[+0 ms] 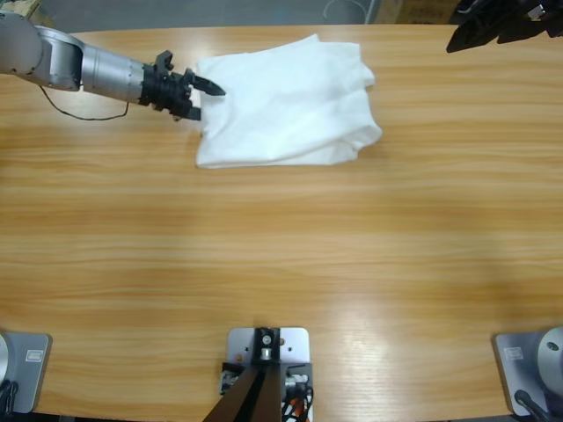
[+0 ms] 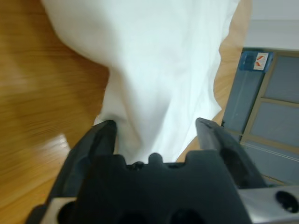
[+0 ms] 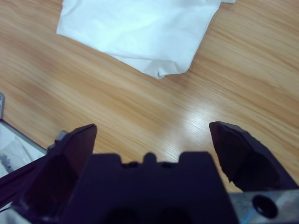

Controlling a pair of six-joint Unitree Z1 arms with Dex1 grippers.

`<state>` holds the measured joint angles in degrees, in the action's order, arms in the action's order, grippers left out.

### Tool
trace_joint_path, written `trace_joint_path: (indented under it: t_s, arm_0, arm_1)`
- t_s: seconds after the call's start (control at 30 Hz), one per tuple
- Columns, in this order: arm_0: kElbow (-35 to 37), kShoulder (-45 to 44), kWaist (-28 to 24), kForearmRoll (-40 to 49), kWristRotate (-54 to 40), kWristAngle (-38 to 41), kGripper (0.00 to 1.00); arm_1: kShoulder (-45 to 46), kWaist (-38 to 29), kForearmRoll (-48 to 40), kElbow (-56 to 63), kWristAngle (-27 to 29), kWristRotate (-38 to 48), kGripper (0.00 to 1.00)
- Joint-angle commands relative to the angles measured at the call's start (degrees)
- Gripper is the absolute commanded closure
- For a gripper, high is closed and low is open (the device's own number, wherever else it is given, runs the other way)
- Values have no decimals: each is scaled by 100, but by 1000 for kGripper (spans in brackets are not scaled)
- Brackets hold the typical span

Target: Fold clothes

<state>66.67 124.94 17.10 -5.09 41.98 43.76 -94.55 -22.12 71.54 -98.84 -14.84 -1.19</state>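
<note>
My left gripper (image 1: 204, 97) is closing on the near edge of the white T-shirt (image 1: 286, 101), whose cloth bunches up between my two jaws. My right gripper (image 3: 154, 135) is released, holding nothing, hanging over bare table (image 3: 140, 107) with the folded shirt lying well ahead of it.

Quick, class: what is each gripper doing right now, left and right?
Left gripper: closing, jaws either side of the T-shirt's edge.
Right gripper: open, empty, above bare table, away from the T-shirt.
</note>
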Motion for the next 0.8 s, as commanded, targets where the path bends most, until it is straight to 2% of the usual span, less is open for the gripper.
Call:
trace_joint_path:
  t_s: [0.03, 0.2, 0.43, 0.6, 0.73, 0.8]
  arm_0:
    - [10, 426, 194, -36, 12, 259, 1000]
    - [-430, 88, 192, -36, -66, 272, 1000]
    - [-2209, -794, 13, -96, -171, -78, 1000]
    - [-3044, -1852, -166, -98, -90, -367, 1000]
    - [-3798, -2997, -507, -48, 101, -679, 1000]
    - [-4054, -3334, -736, 108, 114, -694, 1000]
  arm_1:
    - [170, -12, 106, -34, 42, -56, 0]
    - [253, 117, 99, -24, -186, -29, 3]
    - [538, 192, -74, 302, -434, 120, 18]
    - [845, 192, -374, 787, -647, 250, 23]
    - [1046, 192, -937, 1495, -1292, 424, 23]
    - [1158, 194, -1387, 1945, -1835, 444, 23]
